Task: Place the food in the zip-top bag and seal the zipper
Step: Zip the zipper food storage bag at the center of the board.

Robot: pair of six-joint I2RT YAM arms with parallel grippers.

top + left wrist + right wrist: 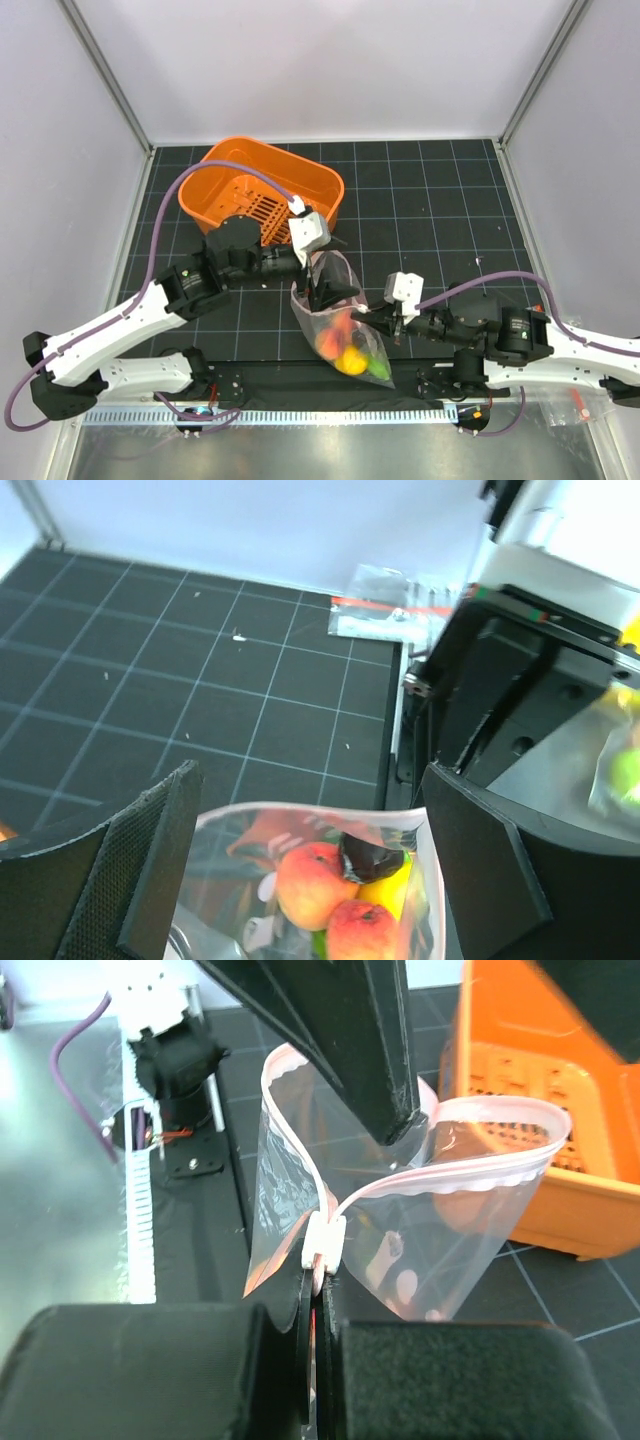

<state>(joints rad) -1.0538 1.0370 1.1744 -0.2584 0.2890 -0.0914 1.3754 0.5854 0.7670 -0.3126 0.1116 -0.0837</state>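
Fingers [150, 870] of left gripper [328, 282] spread wide, one each side of the zip-top bag [322, 312] mouth. Rim of the bag runs across the gap from one finger to the other. Cannot tell if they press on the film. In right wrist view one black finger goes down through the loop of the open mouth.

1 orange basket [215, 190] behind the left gripper, upright on the black grid table [430, 200], just beside the bag mouth.

1 bag, clear, hanging between the two grippers near the front edge of the table, mouth up and open. Food is inside it, bunched at the bottom. Count from left wrist view: 2 peach-orange balls [352, 928], 1 yellow piece [392, 888], 1 dark purple piece [368, 856], 1 sliver of green [320, 942]. 5 visible in the bag; more may be hidden underneath.

1 zipper [480, 1165], pink strip, two sides parted into a wide loop, not sealed. 1 white slider [325, 1243] at the near end where the two sides meet.

Right gripper [320, 1305] closed tight, pads pinching the zipper end just below the slider.

1 small clear packet [385, 605] with a red strip lies flat at the table edge, well apart from the bag.
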